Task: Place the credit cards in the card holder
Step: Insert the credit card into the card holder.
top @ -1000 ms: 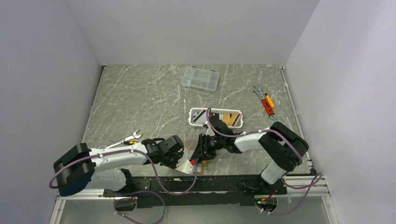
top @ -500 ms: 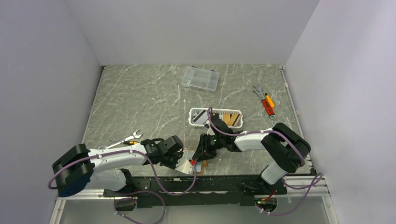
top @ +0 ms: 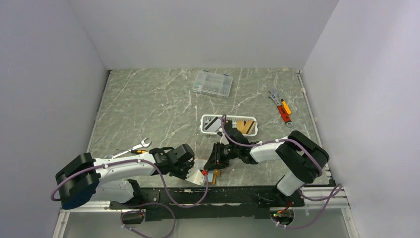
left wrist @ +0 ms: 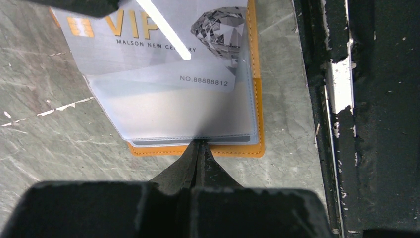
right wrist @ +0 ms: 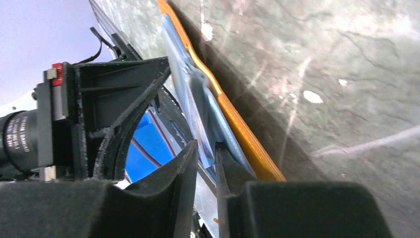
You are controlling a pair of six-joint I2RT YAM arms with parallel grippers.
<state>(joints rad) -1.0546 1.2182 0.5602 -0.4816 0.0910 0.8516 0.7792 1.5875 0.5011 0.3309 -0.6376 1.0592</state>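
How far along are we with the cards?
Done: I can't tell whether any card is fully in yet. In hand: the left fingers pinch the near edge of the open wallet while a grey card sits partway in its clear pocket, the right fingers around the card's outer end. Left: push it home, then the cards in the white basket.

Card (left wrist: 148, 59) on card holder (left wrist: 242, 148) — near table (left wrist: 44, 129) edge

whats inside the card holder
A grey VIP card lies on the open card holder's clear sleeves; whether its edge is in a pocket is unclear. Anything beneath the frosted sleeves is hidden.
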